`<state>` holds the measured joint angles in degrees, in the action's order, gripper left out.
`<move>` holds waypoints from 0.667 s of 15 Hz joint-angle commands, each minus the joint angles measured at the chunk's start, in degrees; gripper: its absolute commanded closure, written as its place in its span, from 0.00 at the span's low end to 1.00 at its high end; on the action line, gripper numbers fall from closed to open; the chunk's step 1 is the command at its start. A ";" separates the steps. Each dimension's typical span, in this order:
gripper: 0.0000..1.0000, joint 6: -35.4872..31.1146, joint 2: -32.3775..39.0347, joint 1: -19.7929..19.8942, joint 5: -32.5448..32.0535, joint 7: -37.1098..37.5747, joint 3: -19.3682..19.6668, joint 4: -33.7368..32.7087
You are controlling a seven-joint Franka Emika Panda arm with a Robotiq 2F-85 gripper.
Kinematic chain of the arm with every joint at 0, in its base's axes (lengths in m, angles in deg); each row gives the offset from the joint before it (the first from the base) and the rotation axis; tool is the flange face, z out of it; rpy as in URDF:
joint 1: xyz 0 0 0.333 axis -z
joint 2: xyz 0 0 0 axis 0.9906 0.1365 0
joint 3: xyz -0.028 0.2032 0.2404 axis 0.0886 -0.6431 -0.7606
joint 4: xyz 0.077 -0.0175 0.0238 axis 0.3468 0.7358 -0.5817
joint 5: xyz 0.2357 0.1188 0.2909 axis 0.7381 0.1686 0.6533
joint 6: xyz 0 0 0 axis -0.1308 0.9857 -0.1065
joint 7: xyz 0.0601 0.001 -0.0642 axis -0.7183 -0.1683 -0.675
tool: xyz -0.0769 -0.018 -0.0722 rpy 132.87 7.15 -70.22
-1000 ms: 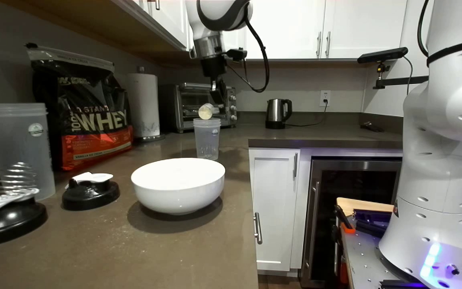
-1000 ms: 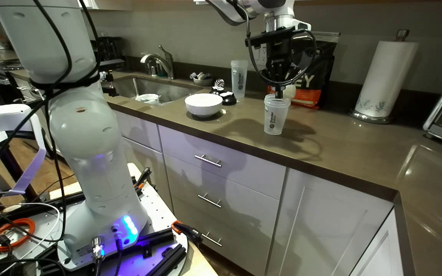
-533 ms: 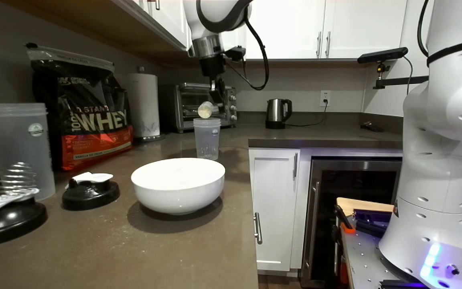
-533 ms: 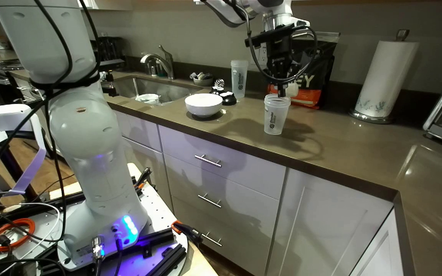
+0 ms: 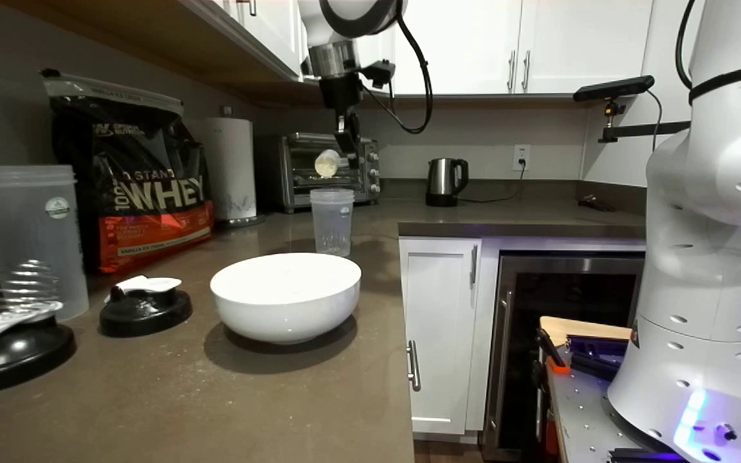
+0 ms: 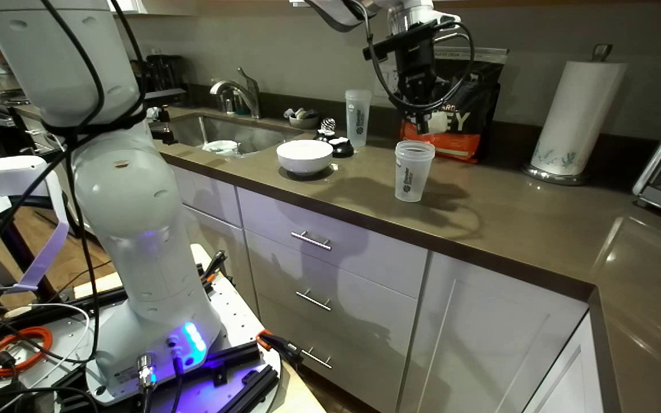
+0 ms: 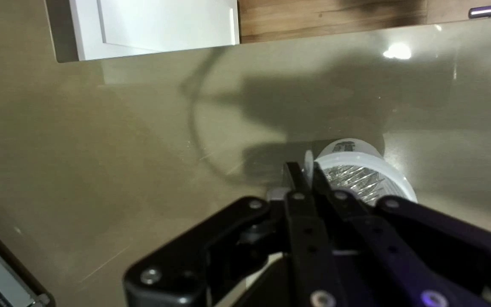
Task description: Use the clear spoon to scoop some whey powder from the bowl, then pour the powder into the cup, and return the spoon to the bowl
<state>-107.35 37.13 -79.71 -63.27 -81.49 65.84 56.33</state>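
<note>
In an exterior view, clear spoon [image 5: 332,156] with whey powder [image 5: 326,168], higher than the frosty cup [image 5: 332,222]; glossy bowl [image 5: 283,318] kinda blown out inside.

In an exterior view, spoon overlaps a crinkly bag [image 6: 471,123].

Wrist view: claw [image 7: 307,171] clamped on spoon handle, rest mostly hidden.

White upper cabinets [image 5: 460,48], metal bar handles [image 5: 511,71]. White drawers [image 6: 336,269] below glossy brown counter [image 6: 537,218]; greyish wall [image 6: 302,51] behind. Wood-grain floor [image 7: 313,17]. Bright glare patch [image 7: 397,51] on counter top.
</note>
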 commanded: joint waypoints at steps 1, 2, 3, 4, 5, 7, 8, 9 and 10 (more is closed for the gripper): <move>0.99 -0.19 -3.23 -0.22 -1.95 1.74 -0.39 1.72; 0.99 -0.21 -3.73 -0.23 -2.09 1.80 -0.44 1.81; 0.99 -0.19 -4.19 -0.25 -2.18 1.84 -0.50 1.94; 0.99 -0.19 -4.52 -0.29 -2.26 1.88 -0.56 2.10; 0.99 -0.44 -4.77 -0.32 -2.63 2.08 -0.62 2.37; 0.99 -0.68 -5.05 -0.42 -3.30 2.47 -0.81 3.09; 0.99 -0.85 -5.21 -0.48 -3.75 2.81 -0.94 3.57; 0.99 -1.03 -5.38 -0.55 -4.56 3.24 -1.13 4.28; 0.99 -1.08 -5.47 -0.62 -5.19 3.61 -1.35 4.86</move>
<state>-107.34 33.33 -80.11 -65.60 -80.30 65.20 58.31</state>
